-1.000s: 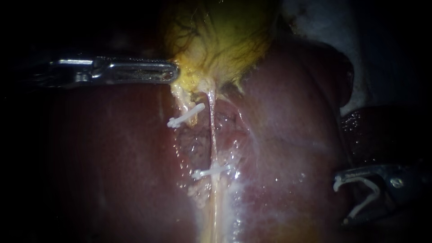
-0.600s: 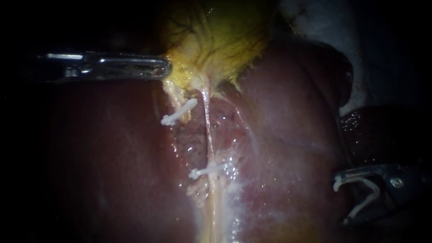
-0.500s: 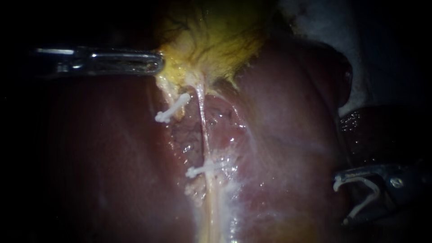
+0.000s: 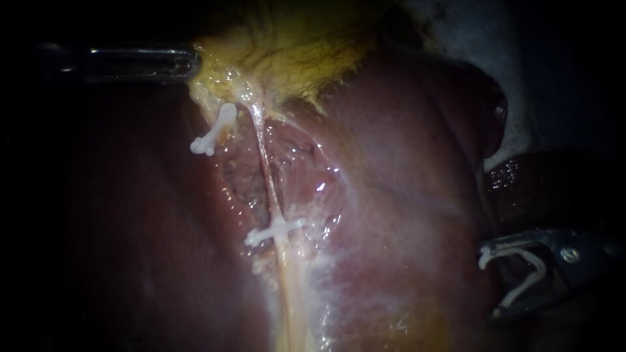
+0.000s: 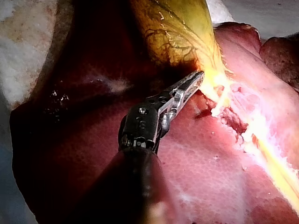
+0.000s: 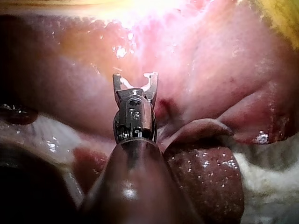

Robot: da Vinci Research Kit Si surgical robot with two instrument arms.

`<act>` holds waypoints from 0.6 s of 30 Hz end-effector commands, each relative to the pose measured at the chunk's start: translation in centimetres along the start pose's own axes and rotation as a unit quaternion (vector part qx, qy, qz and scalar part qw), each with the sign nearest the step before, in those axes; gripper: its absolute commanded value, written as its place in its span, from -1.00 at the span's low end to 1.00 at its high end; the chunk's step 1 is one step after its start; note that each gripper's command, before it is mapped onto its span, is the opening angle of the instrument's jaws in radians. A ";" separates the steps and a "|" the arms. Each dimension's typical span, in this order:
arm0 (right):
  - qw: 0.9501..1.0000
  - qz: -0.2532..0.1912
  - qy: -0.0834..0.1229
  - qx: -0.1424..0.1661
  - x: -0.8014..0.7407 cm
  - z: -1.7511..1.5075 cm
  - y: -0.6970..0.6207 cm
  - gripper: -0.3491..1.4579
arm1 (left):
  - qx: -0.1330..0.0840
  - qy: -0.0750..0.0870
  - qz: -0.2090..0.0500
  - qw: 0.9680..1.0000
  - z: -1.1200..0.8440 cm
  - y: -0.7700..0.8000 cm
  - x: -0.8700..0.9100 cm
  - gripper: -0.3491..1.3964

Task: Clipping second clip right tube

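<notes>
My left instrument (image 4: 190, 62) comes in from the upper left, its jaws shut on the yellow gallbladder's (image 4: 287, 45) lower edge; the left wrist view shows the same grip (image 5: 199, 78). From the gallbladder, the thin pale tube (image 4: 266, 176) runs down across the liver (image 4: 404, 195). One white clip (image 4: 274, 229) sits across it low down. Another white clip (image 4: 212, 130) sits on the tissue strand to its left. My right instrument (image 4: 490, 287) waits at the lower right, well away from the tube. Its jaws stand wide and hold an open white clip (image 4: 531, 274), also seen in the right wrist view (image 6: 148, 81).
Dark red liver (image 4: 130, 215) fills the left side. A darker rounded lobe (image 4: 541, 182) lies above my right instrument. White gauze (image 4: 469, 26) shows at the upper right. In the right wrist view a glistening lobe (image 6: 205, 182) sits beside the shaft.
My left instrument has drawn the gallbladder edge up and to the left. The tube and both clips have slid left with it, and the tube now slants. My right instrument has barely moved.
</notes>
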 end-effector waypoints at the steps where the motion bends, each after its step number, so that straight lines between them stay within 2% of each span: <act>1: 1.000 0.001 0.011 0.000 0.04 -0.01 0.02 0.05 | 0.000 0.000 0.000 1.000 0.00 0.00 0.00 -1.00; 7: 0.998 0.017 0.052 0.017 0.30 0.01 0.15 0.05 | 0.000 0.000 0.000 1.000 0.00 0.00 0.01 -1.00; 18: 0.994 0.052 0.098 0.019 0.60 0.32 0.43 0.05 | -0.001 0.000 0.000 1.000 0.01 -0.01 0.01 -1.00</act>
